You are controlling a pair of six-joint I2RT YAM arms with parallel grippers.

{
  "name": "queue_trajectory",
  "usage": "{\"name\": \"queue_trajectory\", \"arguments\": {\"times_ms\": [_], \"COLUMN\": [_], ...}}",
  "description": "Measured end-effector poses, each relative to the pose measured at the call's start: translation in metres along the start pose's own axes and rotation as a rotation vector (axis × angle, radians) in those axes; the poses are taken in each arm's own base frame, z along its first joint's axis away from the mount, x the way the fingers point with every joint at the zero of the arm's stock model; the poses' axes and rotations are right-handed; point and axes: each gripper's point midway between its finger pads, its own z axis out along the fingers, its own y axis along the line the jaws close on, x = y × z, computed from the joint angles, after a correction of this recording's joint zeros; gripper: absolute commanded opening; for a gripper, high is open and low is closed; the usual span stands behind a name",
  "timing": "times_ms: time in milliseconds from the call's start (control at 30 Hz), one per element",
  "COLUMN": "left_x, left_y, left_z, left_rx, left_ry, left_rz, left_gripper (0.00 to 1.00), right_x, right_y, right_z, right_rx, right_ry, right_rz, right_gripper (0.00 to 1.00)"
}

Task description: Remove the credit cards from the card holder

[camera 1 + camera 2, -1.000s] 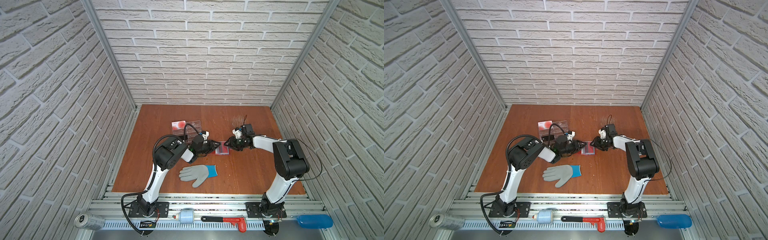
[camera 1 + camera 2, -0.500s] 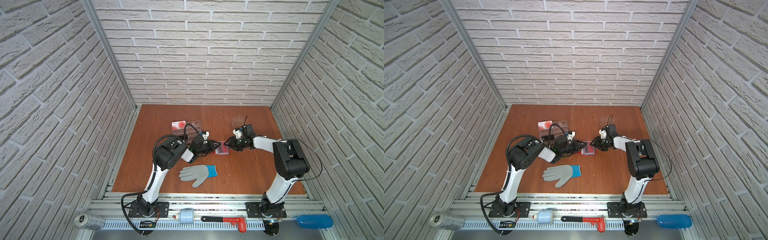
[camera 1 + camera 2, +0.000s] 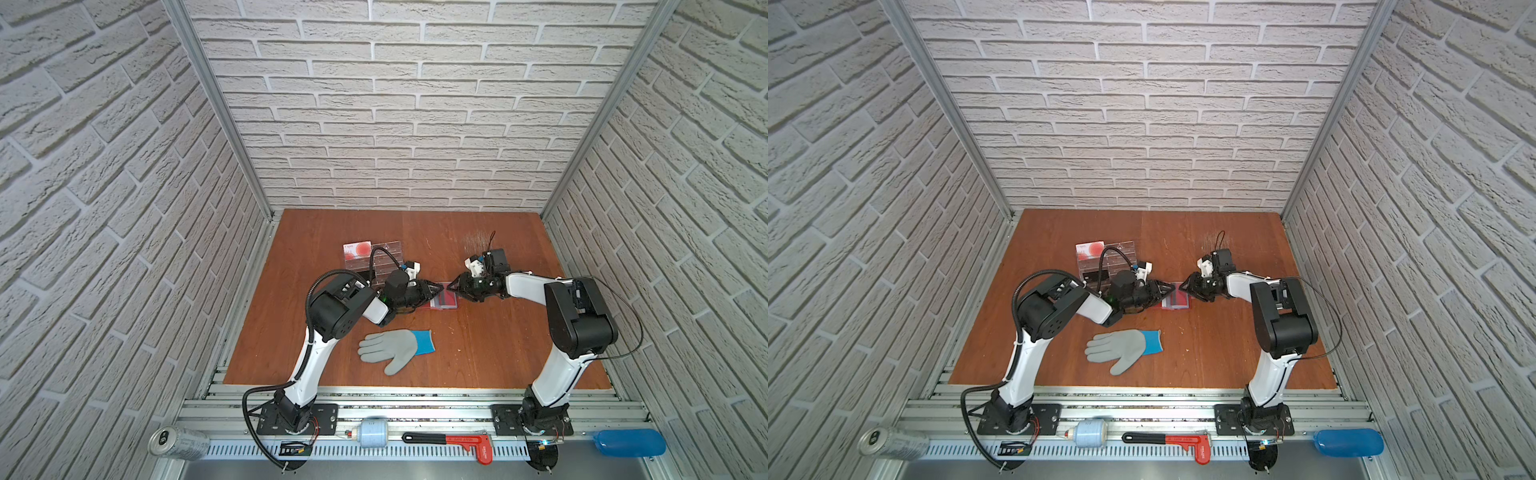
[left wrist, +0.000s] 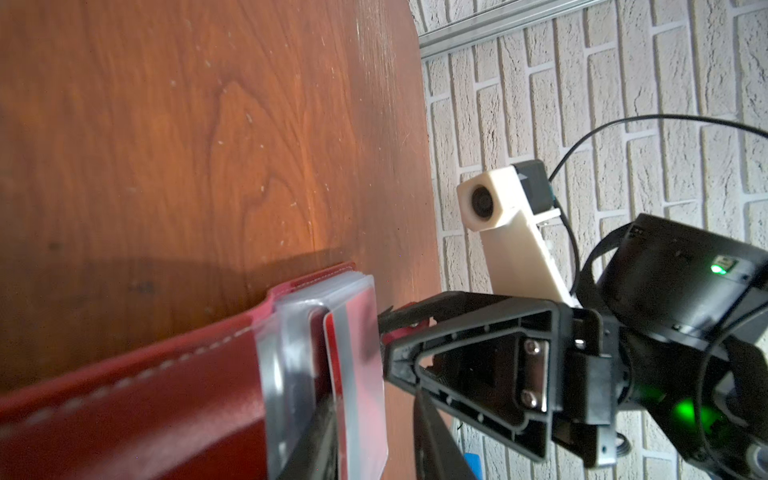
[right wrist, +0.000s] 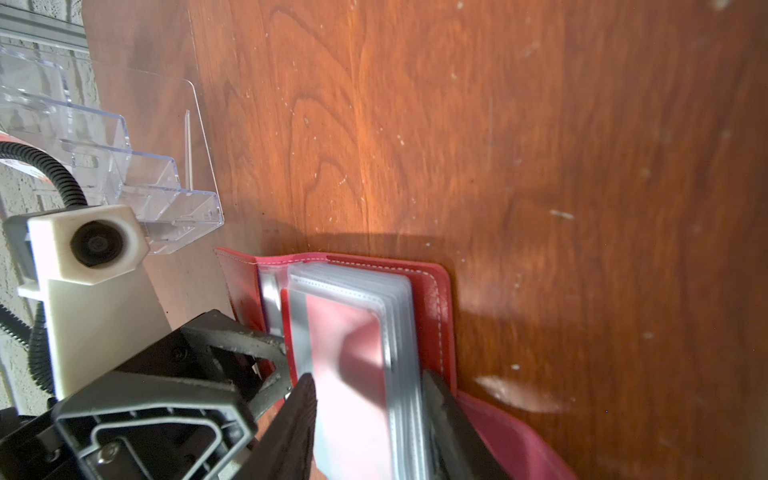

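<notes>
While both arms reach in over the middle of the worktop (image 3: 498, 353), we see the card holder (image 3: 446, 302) lying open there, well clear of every edge. Its red cover is flat on the wood and its clear sleeves (image 5: 399, 299) fan up above it. We find the left gripper (image 3: 438, 289) on the side of the holder that faces the left edge, its jaws part-way apart around the front sleeve. A sliver of wood shows between that sleeve and one finger, so it clamps nothing. Inside that sleeve sits the dark red card (image 4: 365, 324), not yet drawn out. We find the right gripper (image 3: 451, 286) opposite, toward the right edge, with a finger against each face of the sleeve stack, gripping it. A clear acrylic stand (image 3: 386, 257) with a red and white card (image 3: 357, 249) stands nearer the far left corner. A grey glove (image 3: 390, 347) lies between the holder and the near edge.
</notes>
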Motion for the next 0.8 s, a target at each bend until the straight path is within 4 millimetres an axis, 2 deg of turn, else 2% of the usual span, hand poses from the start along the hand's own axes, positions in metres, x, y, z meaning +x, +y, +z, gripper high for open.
{"name": "queue_trajectory", "arguments": {"times_ms": [800], "left_x": [0.0002], "left_y": [-0.0023], "left_z": [0.0051], "left_rx": [0.015], "left_ry": [0.0], "left_rz": [-0.009], "left_gripper": [0.32], "right_x": [-0.0008], "right_y": [0.001], "right_z": [0.0019], "right_rx": [-0.011], "right_ry": [0.0], "right_rz": [0.008], "right_gripper": [0.42]}}
